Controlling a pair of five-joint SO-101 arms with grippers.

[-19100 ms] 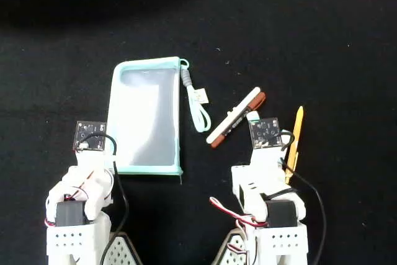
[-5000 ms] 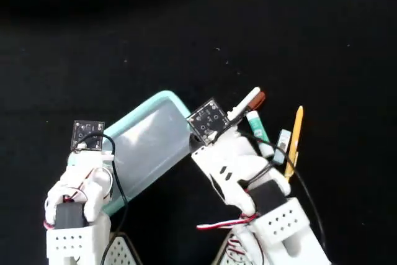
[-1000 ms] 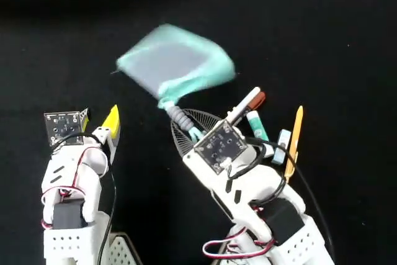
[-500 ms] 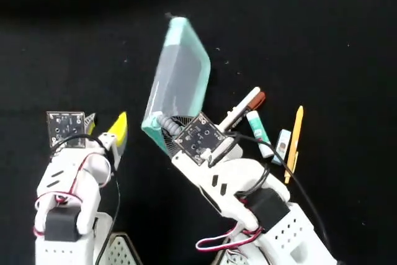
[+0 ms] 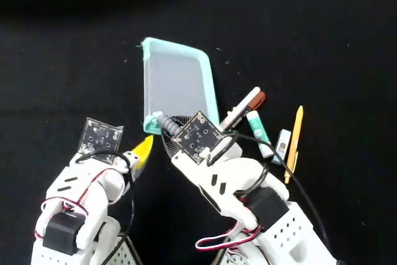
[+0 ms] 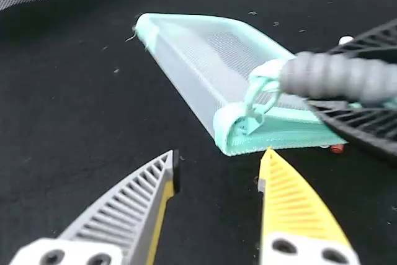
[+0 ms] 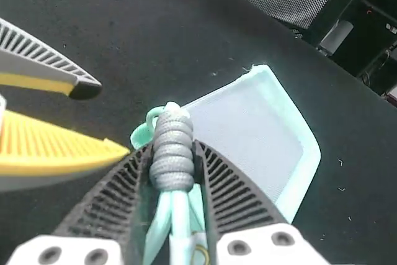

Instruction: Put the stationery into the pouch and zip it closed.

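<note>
1. The soft mint-green pouch with see-through mesh sides (image 5: pixel 177 82) lies on the black bench (image 5: pixel 322 48), in the middle, just ahead of both arms. Its short end points back at the arms.
2. A mint-green loop with a grey ribbed sleeve (image 7: pixel 172 147) comes off the pouch's near corner. The right arm's fingers (image 7: pixel 118 197) are pinching that grey sleeve. I think this is to keep the pouch steady, or to get ready to pull the zip.
3. The left arm's fingers (image 6: pixel 291 203), one grey and one yellow, are spread apart with nothing in them. They point at the pouch's near end, close but not touching. I think they wait there to grab that end so the pouch won't slide.
4. The stationery lies on the bench just to the right of the pouch. There is a white and brown marker pen (image 5: pixel 244 108), a green and white stick (image 5: pixel 257 130), a small blue and white block (image 5: pixel 283 143) and a long yellow pen (image 5: pixel 293 141). None is in the pouch yet.
5. I cannot read any words on these things.
</note>
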